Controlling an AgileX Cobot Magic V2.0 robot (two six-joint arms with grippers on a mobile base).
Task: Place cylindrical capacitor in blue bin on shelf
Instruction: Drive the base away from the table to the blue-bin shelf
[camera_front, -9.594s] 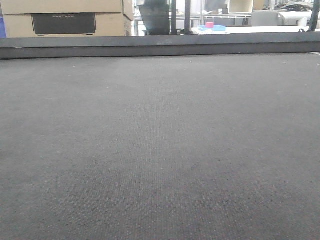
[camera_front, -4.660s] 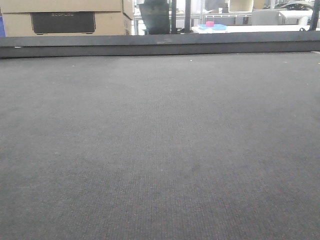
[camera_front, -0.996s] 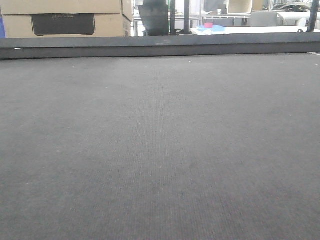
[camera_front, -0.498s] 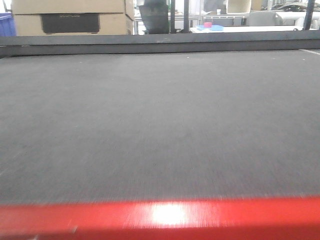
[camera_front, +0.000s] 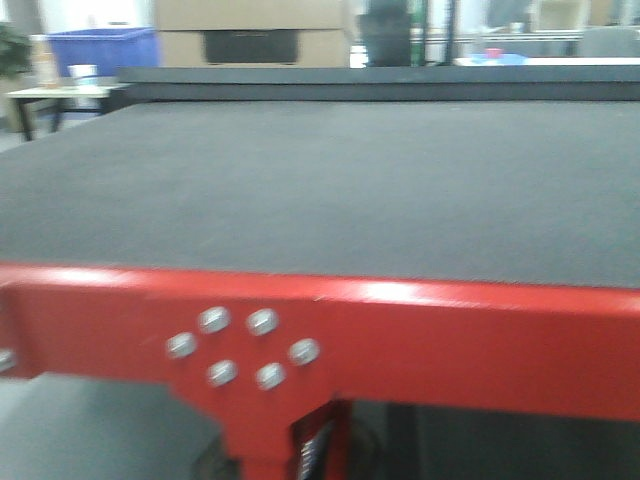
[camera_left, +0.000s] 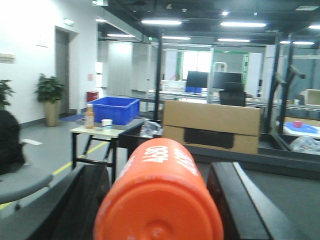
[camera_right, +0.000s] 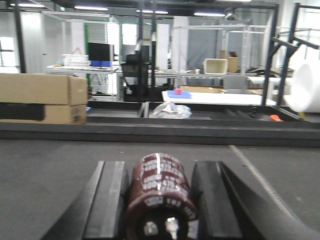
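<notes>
Right wrist-mounted view: the right tool (camera_right: 159, 166) clamps the dark brown cylindrical capacitor (camera_right: 161, 192), long axis running forward between black fingers (camera_right: 107, 196), metal terminals facing the camera, above the grey textured desk (camera_right: 45, 170); the left tool (camera_left: 159, 172) grips a glossy orange cylinder (camera_left: 161, 205) lengthwise.

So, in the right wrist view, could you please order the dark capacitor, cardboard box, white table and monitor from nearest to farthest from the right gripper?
1. dark capacitor, between the right gripper fingers.
2. cardboard box, left, middle distance.
3. white table, centre-right, farther back.
4. monitor, upper left, far background.
</notes>
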